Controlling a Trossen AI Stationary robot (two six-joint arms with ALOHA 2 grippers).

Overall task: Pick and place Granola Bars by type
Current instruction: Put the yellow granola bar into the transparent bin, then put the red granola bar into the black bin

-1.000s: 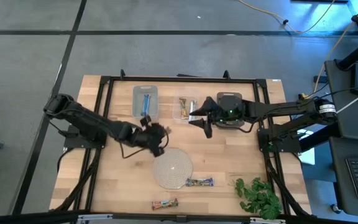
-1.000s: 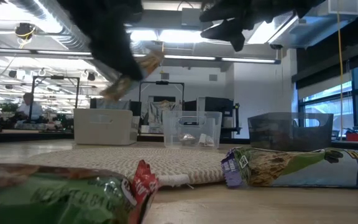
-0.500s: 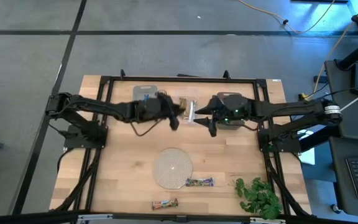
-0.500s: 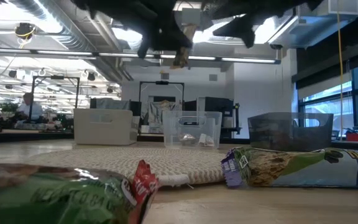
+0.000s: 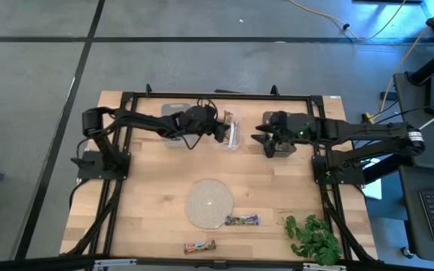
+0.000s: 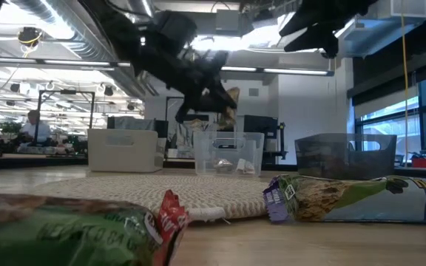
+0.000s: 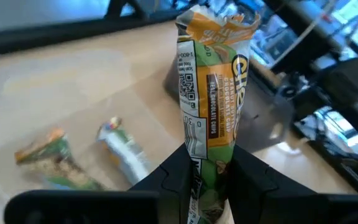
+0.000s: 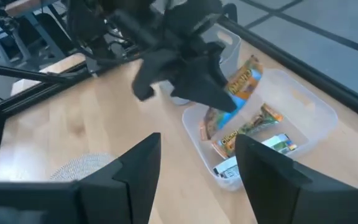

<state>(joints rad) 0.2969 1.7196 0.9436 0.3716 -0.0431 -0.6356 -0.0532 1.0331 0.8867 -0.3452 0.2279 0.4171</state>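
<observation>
A tan-green granola bar (image 7: pixel 209 93) is pinched around its middle between the fingers of the left gripper (image 7: pixel 207 177), held over the clear bin (image 8: pixel 303 106) at the back of the table where two similar bars are already lying. It looks light and crinkly, so it's probably best gripped across the flat middle, not the slippery sealed ends. The right gripper (image 8: pixel 197 180) is parked nearby with fingers spread, nothing held.

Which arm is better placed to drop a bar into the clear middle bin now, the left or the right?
Left. Its tool already grips an orange-green bar right above the clear bin. The right tool is open and empty, over the dark bin beside it.
</observation>
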